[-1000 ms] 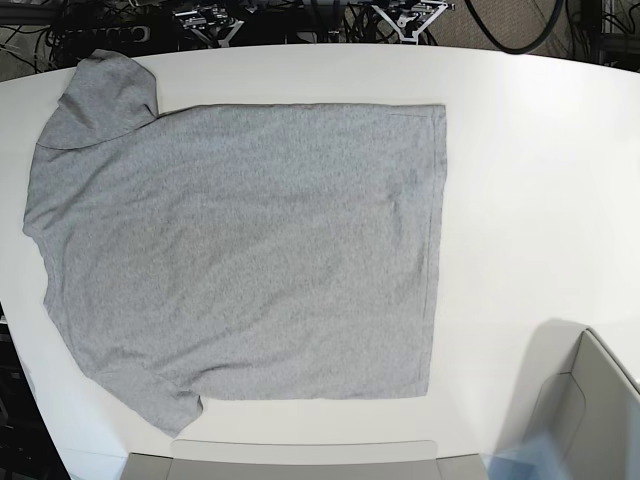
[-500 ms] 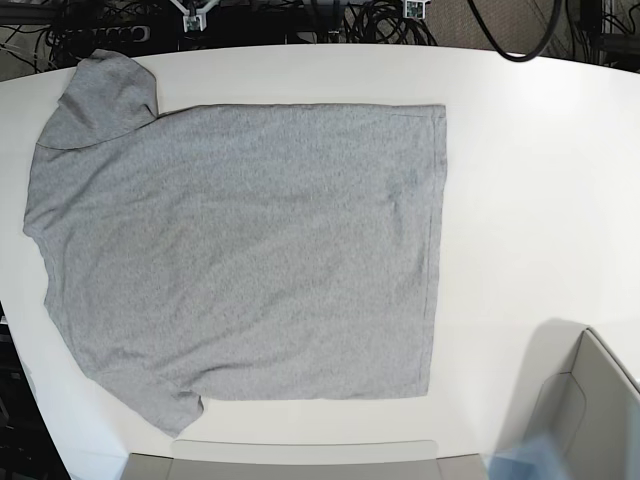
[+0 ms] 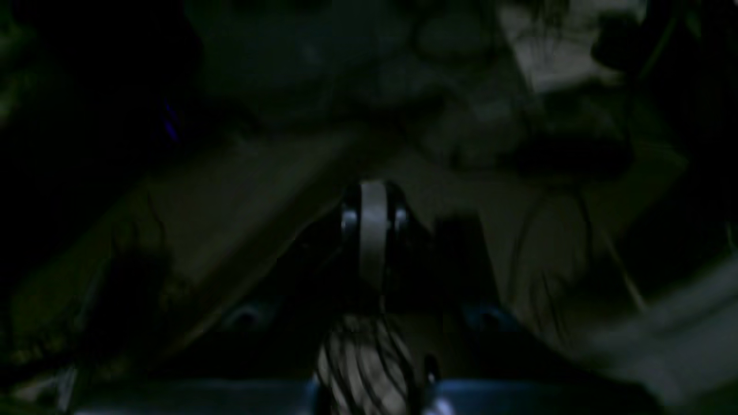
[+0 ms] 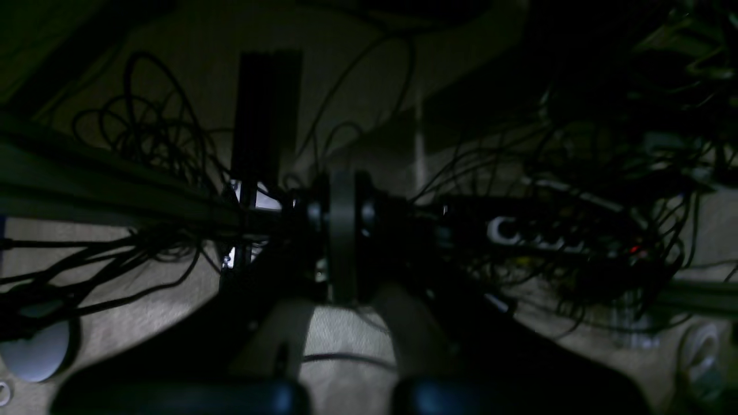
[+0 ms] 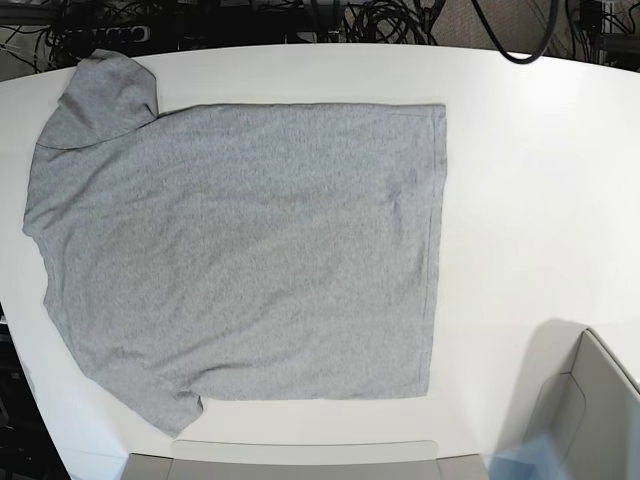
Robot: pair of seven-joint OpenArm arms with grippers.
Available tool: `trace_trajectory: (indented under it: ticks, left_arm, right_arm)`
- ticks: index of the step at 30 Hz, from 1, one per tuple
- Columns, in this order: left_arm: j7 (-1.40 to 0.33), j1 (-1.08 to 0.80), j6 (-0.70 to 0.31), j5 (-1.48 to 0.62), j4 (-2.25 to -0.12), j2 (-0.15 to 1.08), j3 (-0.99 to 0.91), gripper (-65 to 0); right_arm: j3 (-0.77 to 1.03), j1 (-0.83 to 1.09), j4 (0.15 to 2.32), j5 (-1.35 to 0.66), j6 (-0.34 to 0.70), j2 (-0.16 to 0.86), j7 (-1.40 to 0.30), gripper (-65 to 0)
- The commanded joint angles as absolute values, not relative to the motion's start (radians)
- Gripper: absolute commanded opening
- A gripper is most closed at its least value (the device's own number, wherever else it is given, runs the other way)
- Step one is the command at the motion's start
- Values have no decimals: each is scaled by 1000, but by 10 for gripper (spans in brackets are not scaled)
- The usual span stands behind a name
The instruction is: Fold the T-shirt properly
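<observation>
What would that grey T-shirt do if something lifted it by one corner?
The T-shirt would probably sag and drape, not hold its shape: it lies flat on the white table, with one sleeve already flopped over. It looks thin, so likely light. Pushed, it would probably bunch up rather than slide whole.

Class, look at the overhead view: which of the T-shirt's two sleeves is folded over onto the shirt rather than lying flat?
The far sleeve, at the top left of the T-shirt; its cloth doubles over the shoulder, while the near sleeve lies flat.
</observation>
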State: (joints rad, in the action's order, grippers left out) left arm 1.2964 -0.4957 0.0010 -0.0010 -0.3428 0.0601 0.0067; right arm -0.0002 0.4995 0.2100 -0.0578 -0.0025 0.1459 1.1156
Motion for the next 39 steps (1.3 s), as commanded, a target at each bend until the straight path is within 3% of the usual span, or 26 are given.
trace_trajectory:
  ticks: [1,8,14,19,25,34,39]
  left_arm:
    - [1342,-564,2,-1,-409,61,7,-646]
    - [1340,-786,5,-1,-908,62,1,-614]
    - [1307,-839,5,-1,-1061,58,1,-583]
    - [1250,-846,5,-1,-1153,56,5,-582]
    - [1168,-860,5,-1,-1230,56,8,-582]
    - [1158,-860,4,-1,-1234,56,10,-582]
    - [1156,-860,4,-1,-1230,56,10,-582]
  right_arm:
    - [2,559,275,-68,1,148,1155,-647]
    - [-7,908,917,-225,1,186,1150,-644]
    - [-4,1118,1334,-435,1,289,1027,-562]
    - [-8,1245,1547,-673,1,452,984,-494]
    - [-8,1309,1624,-929,1,647,975,-398]
    - [-8,1300,1583,-1264,1,885,975,-396]
    - [-7,1214,1529,-1380,1,929,872,-396]
